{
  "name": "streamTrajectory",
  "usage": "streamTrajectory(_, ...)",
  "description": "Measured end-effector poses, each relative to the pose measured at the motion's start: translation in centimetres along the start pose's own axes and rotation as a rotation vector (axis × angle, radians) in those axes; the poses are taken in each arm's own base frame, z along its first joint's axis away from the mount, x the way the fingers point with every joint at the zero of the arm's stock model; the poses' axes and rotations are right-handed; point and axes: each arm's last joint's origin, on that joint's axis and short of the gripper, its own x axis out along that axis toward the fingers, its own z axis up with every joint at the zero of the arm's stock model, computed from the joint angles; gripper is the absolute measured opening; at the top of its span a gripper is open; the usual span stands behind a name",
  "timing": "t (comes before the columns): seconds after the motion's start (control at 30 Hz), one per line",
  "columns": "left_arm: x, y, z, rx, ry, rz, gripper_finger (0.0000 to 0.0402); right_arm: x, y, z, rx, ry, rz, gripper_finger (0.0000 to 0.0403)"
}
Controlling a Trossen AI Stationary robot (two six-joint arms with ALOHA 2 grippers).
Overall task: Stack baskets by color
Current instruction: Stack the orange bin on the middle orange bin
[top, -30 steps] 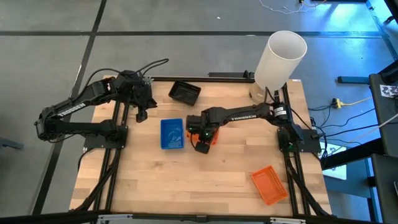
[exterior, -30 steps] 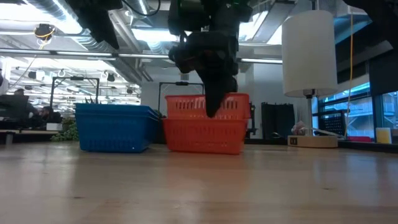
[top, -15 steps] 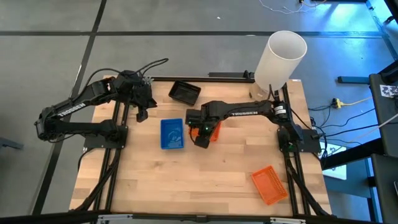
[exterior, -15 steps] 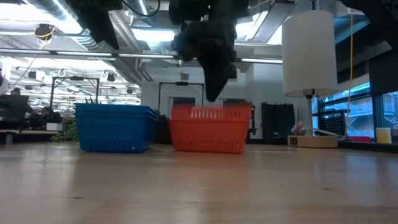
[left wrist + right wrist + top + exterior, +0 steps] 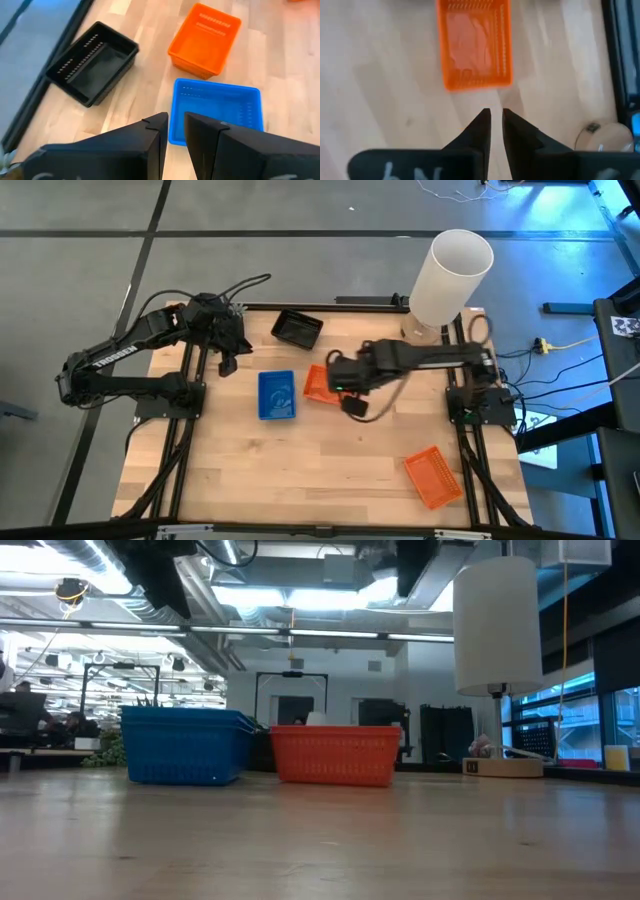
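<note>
Where the orange stack (image 5: 317, 383) sits near the middle of the counter (image 5: 330, 470), a blue basket (image 5: 277, 394) is seen just beside it on the left arm's side, the two standing close without any contact that can be confirmed from above; in the low view the orange stack (image 5: 335, 754) and the blue basket (image 5: 186, 745) are shown side by side, both upright on the wood. A black basket (image 5: 297, 328) is placed near the far edge of the counter, apart from the others, and a further orange basket (image 5: 433, 477) is found lying at an angle near the counter's near right corner, well apart from the rest. The right gripper (image 5: 356, 406) is held above the counter just beside the orange stack, and nothing is carried in it; its fingers (image 5: 479, 131) are shown with only a narrow gap between them, pointing toward that basket (image 5: 474, 44). The left gripper (image 5: 227, 364) is parked over the far left edge of the counter, its fingers (image 5: 156, 135) likewise set slightly apart and empty, with the black basket (image 5: 93, 62), the orange one (image 5: 204, 40) and the blue one (image 5: 218, 111) laid out beyond them. A tall white cylinder (image 5: 450, 277) is stood at the far right corner.
</note>
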Motion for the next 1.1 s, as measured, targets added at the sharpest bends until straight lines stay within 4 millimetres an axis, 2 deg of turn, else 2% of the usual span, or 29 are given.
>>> streamTrajectory(0.2,0.1,-1.1,0.3,0.040,-0.023,-0.104,0.0055,-3.5,-0.6,-5.7,0.057,0.003,0.108,0.0048)
streamTrajectory(0.47,0.2,-2.8,1.1,0.084,-0.088,-0.160,0.0055,-4.2,-0.5,-14.8,-0.142,0.050,0.364,0.0048)
streamTrajectory(0.67,0.2,-3.4,1.5,0.060,-0.123,-0.112,0.0055,-1.6,-0.7,-19.3,-0.203,0.027,0.531,0.0048)
streamTrajectory(0.77,0.2,-3.4,1.7,0.054,-0.138,-0.072,0.0055,0.1,-0.3,-20.5,-0.245,-0.010,0.583,0.0048)
streamTrajectory(1.0,0.2,-3.4,1.9,0.000,-0.155,-0.010,0.0055,3.8,1.2,-22.6,-0.534,-0.056,0.713,0.0048)
streamTrajectory(1.1,0.2,-3.3,1.9,-0.022,-0.155,0.001,0.0055,5.3,1.5,-23.3,-0.486,0.002,0.718,0.0048)
